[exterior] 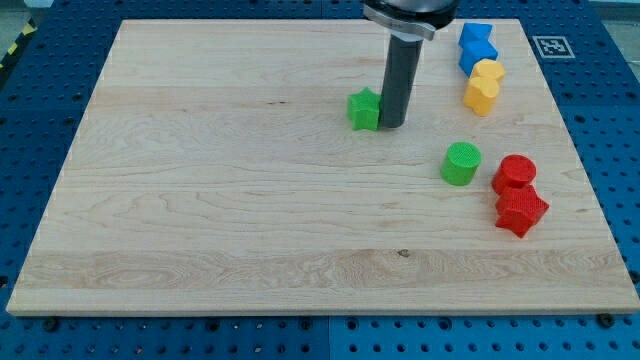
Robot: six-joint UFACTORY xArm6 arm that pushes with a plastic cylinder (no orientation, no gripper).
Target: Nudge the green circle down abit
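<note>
Rod: dark, straight, upright, entering from the view's top, capped by a dark collar with a pale ring.
My tip (392, 125): resting on the tabletop, in the upper middle of the board.
Jaws: none fitted; the arm ends in the rod only, so no apart-or-together state to report.
Green star (364, 109): just beside my tip on the view's left, touching or very nearly touching the rod; contact cannot be confirmed.
Green circle (461, 163): short upright cylinder, lying to the view's right of my tip and lower in the view, well apart from it; not in contact with any other block.
Red circle (515, 173): to the view's right of the green circle, near it but apart, further from my tip.
Red star-like block (521, 210): directly below the red circle, touching it; exact shape hard to make out.
Blue blocks (477, 45): two, stacked in the view one above the other, to the view's right of the rod near the top edge; shapes unclear.
Yellow blocks (483, 86): two, touching, just below the blue pair, to the view's right of my tip and higher than it.
Tabletop (220, 200): pale wooden board on a blue perforated base.
Marker (548, 45): black-and-white square tag at the board's top right corner.
</note>
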